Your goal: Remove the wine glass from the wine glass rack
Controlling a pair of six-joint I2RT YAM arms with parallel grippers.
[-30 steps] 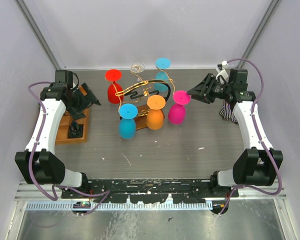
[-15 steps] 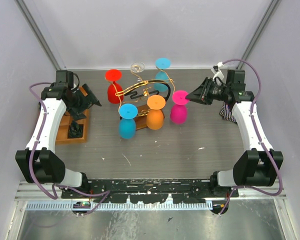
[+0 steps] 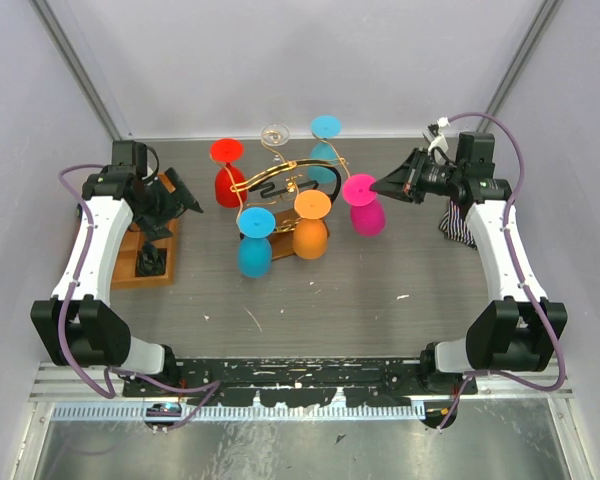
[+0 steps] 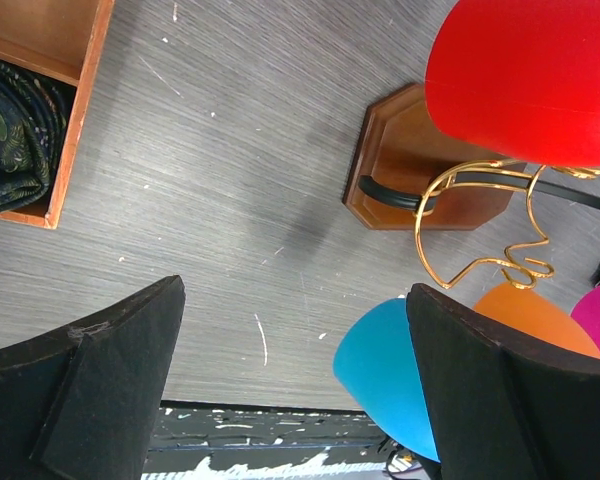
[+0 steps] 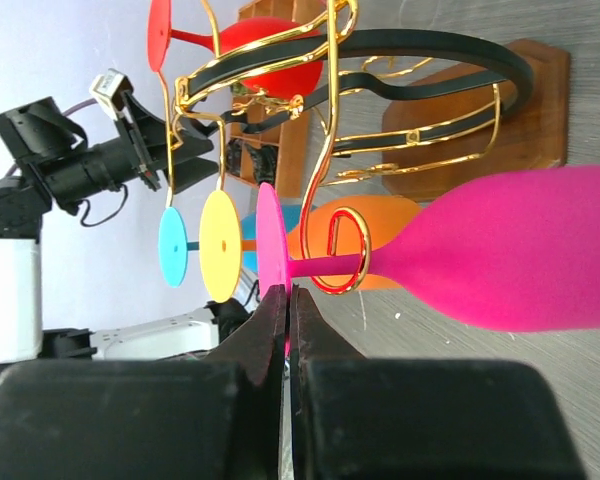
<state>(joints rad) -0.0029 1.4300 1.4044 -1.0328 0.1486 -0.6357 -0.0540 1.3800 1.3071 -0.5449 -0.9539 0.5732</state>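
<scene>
The wine glass rack (image 3: 288, 185) stands at the table's middle back: gold wire, a black curved bar, a brown wooden base (image 4: 405, 160). Red (image 3: 225, 180), blue (image 3: 255, 248), orange (image 3: 310, 232) and pink (image 3: 368, 215) glasses hang upside down from it. My right gripper (image 3: 386, 186) is shut on the rim of the pink glass's foot (image 5: 270, 240). The stem still runs through a gold curl (image 5: 342, 252), and the bowl (image 5: 520, 260) tilts outward. My left gripper (image 3: 187, 200) is open and empty left of the rack, with the blue glass (image 4: 390, 370) beside its right finger (image 4: 520, 400).
An orange-brown compartment tray (image 3: 170, 262) holding dark rolled cloth lies at the left under my left arm. A striped cloth (image 3: 450, 225) lies by the right wall. A teal glass (image 3: 326, 130) and a clear glass (image 3: 274, 135) are at the rack's back.
My right gripper closed in on the pink glass's foot. The pink glass has tilted, its bowl swinging right, away from the orange glass. The left arm has not moved.
</scene>
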